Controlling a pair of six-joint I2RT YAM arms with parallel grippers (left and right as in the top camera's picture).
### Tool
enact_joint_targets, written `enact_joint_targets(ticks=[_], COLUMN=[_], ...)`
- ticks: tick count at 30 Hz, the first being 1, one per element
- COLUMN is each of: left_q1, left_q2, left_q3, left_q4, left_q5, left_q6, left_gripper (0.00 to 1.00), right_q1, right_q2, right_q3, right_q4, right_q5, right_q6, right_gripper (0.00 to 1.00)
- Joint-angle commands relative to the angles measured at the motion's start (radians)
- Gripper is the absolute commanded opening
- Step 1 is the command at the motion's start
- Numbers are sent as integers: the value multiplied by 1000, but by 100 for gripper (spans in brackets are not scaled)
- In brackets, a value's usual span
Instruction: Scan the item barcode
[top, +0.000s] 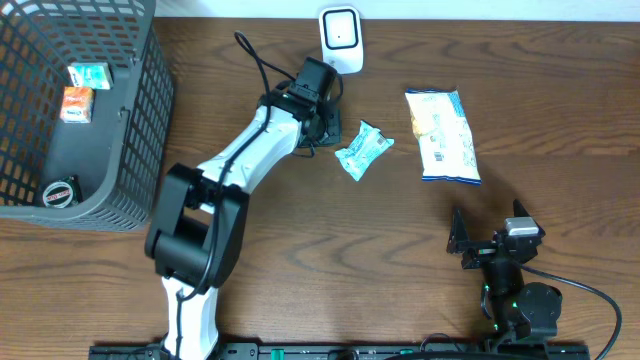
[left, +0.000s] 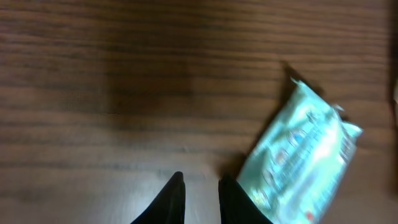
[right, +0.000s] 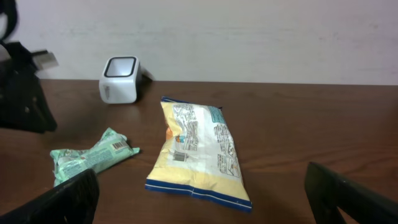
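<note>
Left hand low over the tabletop, fingers nearly pressed together with only a narrow gap and nothing between them; the green packet lies flat just beside it, apart from the fingertips. Right hand spread wide, empty, near the front edge. Yellow snack bag lies right of the packet; white scanner stands at the far edge.

I see a crinkled teal packet lying flat on the tabletop, below the white scanner.
</note>
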Motion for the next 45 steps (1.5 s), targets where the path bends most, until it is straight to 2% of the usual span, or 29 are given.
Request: enact_joint_targets(ticks=[1,6,11,15,21,27,33,45], left_q1=[-3,-9,-40,-80,-85,-85,-86,-106], left_q2=[57,94,94,94,93,93,94,94], left_q3=[-5,-5,-5,-5,-5,-5,-5,-5], left_q4=[26,25,0,-1,12,12,19,146], left_q5=[-15,195,280,268,117,61,54,58], left_q6=[-25,-24,-24,-23,-23,-12,-13,-17], left_gripper=[19,19,19,19,19,19,19,19], right_q1=[7,7,7,7,7,7,7,7], right_q2=[-5,-5,-5,-5,-5,-5,-5,-5], right_q3=[-1,-1,-1,-1,-1,-1,-1,-1], right_q4=[-4,-5,-5,-5,-5,-5,-5,-5], right_q5=[-3,-3,-3,-3,-3,-3,-3,-3], right_q6=[-11,-11,-11,-11,-11,-11,-11,-11], right_gripper=[99,99,99,99,99,99,99,99])
